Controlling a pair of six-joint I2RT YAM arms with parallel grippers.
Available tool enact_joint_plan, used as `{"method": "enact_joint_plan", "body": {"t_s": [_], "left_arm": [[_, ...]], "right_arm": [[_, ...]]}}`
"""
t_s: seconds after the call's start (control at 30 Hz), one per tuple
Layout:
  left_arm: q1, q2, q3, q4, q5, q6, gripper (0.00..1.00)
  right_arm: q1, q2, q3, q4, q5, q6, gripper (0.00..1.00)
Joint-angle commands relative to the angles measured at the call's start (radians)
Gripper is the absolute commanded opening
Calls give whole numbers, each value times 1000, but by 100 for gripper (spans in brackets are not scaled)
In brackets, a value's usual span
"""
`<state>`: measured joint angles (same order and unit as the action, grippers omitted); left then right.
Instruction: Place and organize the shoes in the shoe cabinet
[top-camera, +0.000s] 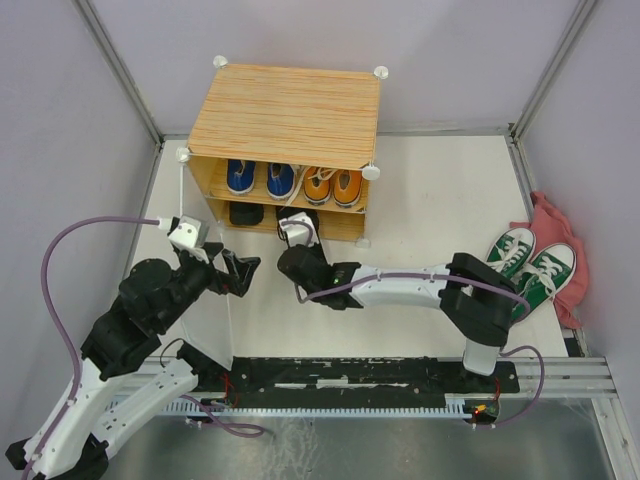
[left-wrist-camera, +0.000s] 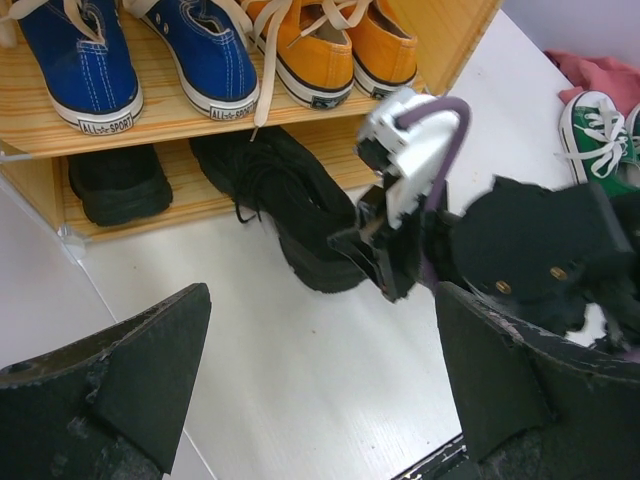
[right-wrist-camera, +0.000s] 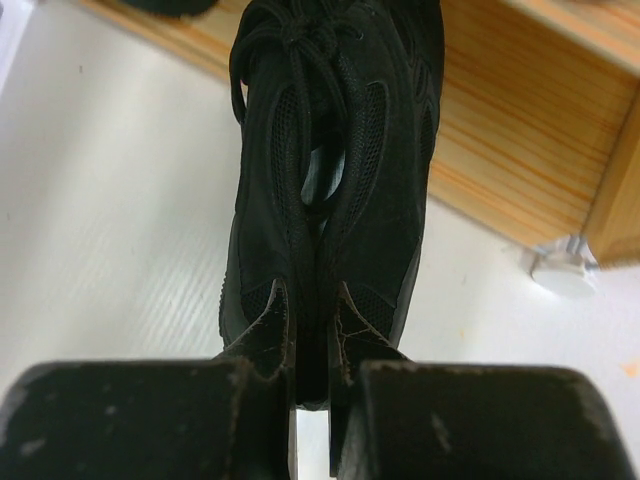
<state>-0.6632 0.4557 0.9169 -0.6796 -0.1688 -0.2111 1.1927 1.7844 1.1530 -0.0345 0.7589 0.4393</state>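
Shoes of four kinds are in view. The blue pair (top-camera: 260, 178) and the orange pair (top-camera: 333, 185) stand side by side on the upper shelf of the shoe cabinet (top-camera: 285, 115). One black boot (left-wrist-camera: 120, 185) sits at the left of the lower shelf. The green pair (top-camera: 528, 265) lies well apart at the right of the table (top-camera: 420, 190), partly on a pink cloth (top-camera: 560, 235).

The second black boot (right-wrist-camera: 330, 150) is at the mouth of the lower shelf, toe pointing inward and heel out over the table. The right pincer (right-wrist-camera: 310, 320) has it by the back of the ankle collar, jaws nearly closed, squeezing the two sides of the collar together.

That crushed collar suggests a soft, light fabric upper that gives easily, so the boot will likely sag or swing from this hold. The heel or sole would be the firmer place to push. The loose laces could snag on the shelf edge.

The right arm reaches low and nearly level across the table from the right, wrist aimed straight into the cabinet. Whether the sole rests on the table cannot be told.

The left arm is bent up on the left side. Its pincer (left-wrist-camera: 320, 380) stands wide open and holds nothing, facing the cabinet front just beside the right wrist
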Motion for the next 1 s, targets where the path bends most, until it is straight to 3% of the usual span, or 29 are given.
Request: {"method": "enact_joint_plan", "body": {"t_s": [0.0,0.27,0.97], "left_arm": [[2,-22,43,-13,-12,-18,100],[2,-23,36,-24,-10,-15,100],[2,-21,47,-46,3,-27,100]], "right_arm": [[-51,68,135,154,15,-17,2],[-109,215,284,218,123,49,2],[-173,479,600,313,169,73,2]]}}
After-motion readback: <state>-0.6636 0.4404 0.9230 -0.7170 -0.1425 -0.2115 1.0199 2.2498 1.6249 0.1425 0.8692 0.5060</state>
